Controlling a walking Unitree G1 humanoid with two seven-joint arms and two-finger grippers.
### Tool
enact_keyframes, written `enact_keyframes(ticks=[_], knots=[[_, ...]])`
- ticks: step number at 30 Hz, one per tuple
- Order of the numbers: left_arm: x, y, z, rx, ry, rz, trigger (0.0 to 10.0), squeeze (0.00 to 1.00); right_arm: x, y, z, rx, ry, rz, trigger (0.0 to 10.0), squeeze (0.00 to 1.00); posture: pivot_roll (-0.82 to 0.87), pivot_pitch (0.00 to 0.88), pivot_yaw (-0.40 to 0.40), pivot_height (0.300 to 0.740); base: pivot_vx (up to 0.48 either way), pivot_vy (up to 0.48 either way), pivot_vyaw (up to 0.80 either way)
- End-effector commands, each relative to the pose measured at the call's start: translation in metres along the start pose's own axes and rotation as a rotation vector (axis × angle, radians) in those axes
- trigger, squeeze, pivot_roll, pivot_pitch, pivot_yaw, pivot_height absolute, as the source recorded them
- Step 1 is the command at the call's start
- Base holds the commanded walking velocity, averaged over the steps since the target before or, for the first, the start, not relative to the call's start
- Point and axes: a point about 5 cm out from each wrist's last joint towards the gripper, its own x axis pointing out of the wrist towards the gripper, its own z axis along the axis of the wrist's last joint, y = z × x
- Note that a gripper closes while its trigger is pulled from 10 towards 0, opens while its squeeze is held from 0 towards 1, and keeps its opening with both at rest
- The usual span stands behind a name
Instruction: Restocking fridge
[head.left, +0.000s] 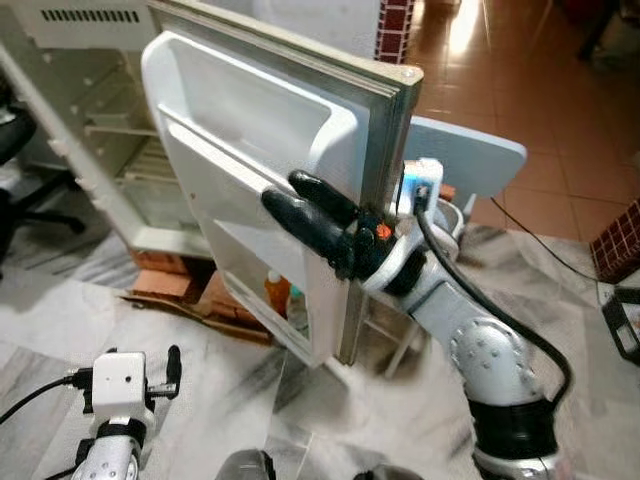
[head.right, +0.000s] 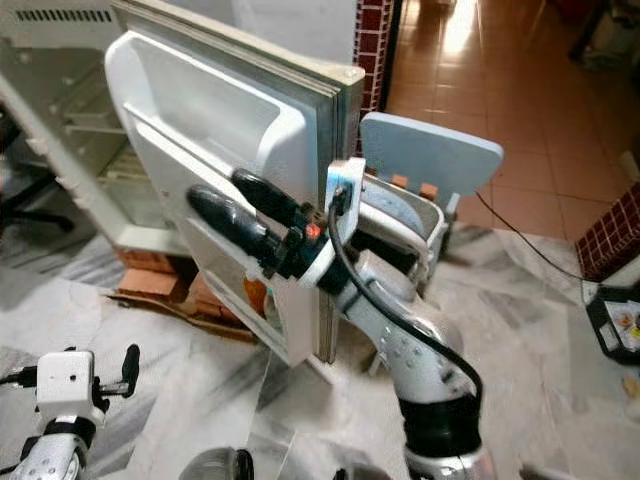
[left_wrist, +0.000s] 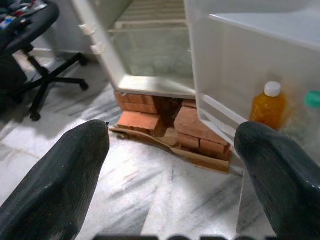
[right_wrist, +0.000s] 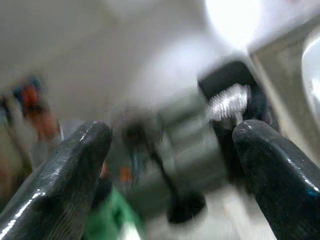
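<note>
The white fridge door (head.left: 250, 130) stands open, its inner shelves facing me. My right gripper (head.left: 284, 190) is raised in front of the door's inner face near its free edge. Its fingers (right_wrist: 75, 165) point left and are open, with nothing between them. An orange juice bottle (head.left: 276, 292) and a green-capped bottle (left_wrist: 312, 100) stand in the door's bottom shelf. My left gripper (left_wrist: 172, 132) hangs low at the bottom left, open and empty, facing the floor in front of the fridge. The right wrist view is blurred.
The fridge body (head.left: 110, 150) stands open at the upper left, raised on red bricks (left_wrist: 195, 125) with cardboard (head.left: 165, 300) beside them. A light blue chair (head.left: 470, 160) stands behind the door. A black office chair (left_wrist: 30, 55) is at the far left. A black cable (head.left: 540, 245) crosses the floor.
</note>
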Motion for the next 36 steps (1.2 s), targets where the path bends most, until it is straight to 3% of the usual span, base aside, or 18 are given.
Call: enact_keyframes(ticks=[1, 3, 4, 7, 9, 11, 12, 16, 20, 22, 23, 25, 26, 28, 29, 30, 31, 36], knots=[[-0.001, 0.001, -0.003, 0.001, 0.01, 0.004, 10.0, 0.0, -0.014, -0.002, -0.02, -0.01, 0.152, 0.007, 10.0, 0.0, 0.05, 0.063, 0.039, 0.74, 0.0, 0.0, 0.0], [-0.001, 0.001, -0.003, 0.0, 0.009, 0.003, 10.0, 0.0, -0.022, -0.007, -0.028, -0.023, 0.219, -0.022, 10.0, 0.0, 0.05, 0.063, 0.038, 0.74, 0.0, 0.0, 0.0], [-0.001, 0.001, -0.003, -0.001, 0.009, 0.001, 10.0, 0.0, -0.038, -0.02, -0.043, -0.051, 0.35, -0.111, 10.0, 0.0, 0.05, 0.063, 0.037, 0.74, 0.0, 0.0, 0.0], [0.001, 0.001, -0.002, -0.002, 0.008, -0.002, 10.0, 0.0, -0.065, -0.056, -0.067, -0.184, 0.602, -0.352, 10.0, 0.0, 0.05, 0.069, 0.035, 0.74, 0.0, 0.0, 0.0], [0.002, 0.001, -0.002, 0.0, 0.007, 0.0, 10.0, 0.0, -0.078, -0.081, -0.069, -0.272, 0.678, -0.558, 10.0, 0.0, 0.06, 0.069, 0.029, 0.74, 0.0, 0.0, 0.0], [0.003, 0.002, -0.002, 0.001, 0.006, 0.003, 10.0, 0.0, -0.085, -0.099, -0.064, -0.299, 0.676, -0.717, 10.0, 0.0, 0.06, 0.069, 0.029, 0.74, 0.0, 0.0, 0.0], [0.004, 0.002, -0.001, 0.003, 0.006, 0.004, 10.0, 0.0, -0.088, -0.112, -0.056, -0.361, 0.672, -0.829, 10.0, 0.0, 0.06, 0.069, 0.028, 0.74, 0.0, 0.0, 0.0], [0.004, 0.003, -0.002, 0.005, 0.008, 0.004, 10.0, 0.0, -0.081, -0.124, -0.038, -0.403, 0.57, -0.952, 10.0, 0.0, 0.07, 0.068, 0.026, 0.74, 0.0, 0.0, 0.0], [0.003, 0.004, -0.003, 0.007, 0.014, 0.001, 10.0, 0.0, -0.058, -0.135, -0.012, -0.449, 0.344, -1.045, 10.0, 0.0, 0.07, 0.068, 0.027, 0.74, 0.0, 0.0, 0.0], [0.004, 0.003, -0.003, 0.007, 0.016, -0.002, 10.0, 0.0, -0.043, -0.133, -0.006, -0.417, 0.251, -1.006, 10.0, 0.0, 0.07, 0.069, 0.027, 0.74, 0.0, 0.0, 0.0], [0.005, 0.002, -0.003, 0.007, 0.017, -0.008, 10.0, 0.0, -0.02, -0.125, 0.002, -0.349, 0.116, -0.896, 10.0, 0.0, 0.07, 0.069, 0.028, 0.74, 0.0, 0.0, 0.0], [0.005, 0.002, -0.002, 0.006, 0.017, -0.015, 10.0, 0.0, 0.003, -0.11, 0.007, -0.22, -0.024, -0.715, 10.0, 0.0, 0.07, 0.069, 0.028, 0.74, 0.0, 0.0, 0.0], [0.005, 0.002, -0.002, 0.006, 0.017, -0.015, 10.0, 0.0, 0.003, -0.11, 0.007, -0.22, -0.024, -0.715, 10.0, 0.0, 0.07, 0.069, 0.028, 0.74, 0.0, 0.0, 0.0], [0.005, 0.001, -0.003, 0.008, 0.019, -0.021, 10.0, 0.0, 0.027, -0.062, 0.011, -0.062, -0.106, -0.278, 10.0, 0.0, 0.08, 0.069, 0.027, 0.74, 0.0, 0.0, 0.0], [0.005, 0.001, -0.003, 0.008, 0.019, -0.021, 10.0, 0.0, 0.027, -0.062, 0.011, -0.062, -0.106, -0.278, 10.0, 0.0, 0.08, 0.069, 0.027, 0.74, 0.0, 0.0, 0.0], [0.005, 0.001, -0.003, 0.006, 0.021, -0.023, 10.0, 0.0, 0.024, -0.043, 0.004, -0.058, -0.061, -0.135, 10.0, 0.0, 0.08, 0.069, 0.027, 0.74, 0.0, 0.0, 0.0], [0.005, 0.001, -0.003, 0.005, 0.021, -0.024, 10.0, 0.0, 0.018, -0.037, -0.005, -0.068, -0.011, -0.091, 10.0, 0.0, 0.08, 0.069, 0.027, 0.74, 0.0, 0.0, 0.0], [0.005, 0.0, -0.003, -0.001, 0.022, -0.03, 10.0, 0.0, -0.013, -0.031, -0.035, -0.019, 0.145, -0.021, 10.0, 0.0, 0.07, 0.07, 0.026, 0.74, 0.0, 0.0, 0.0]])
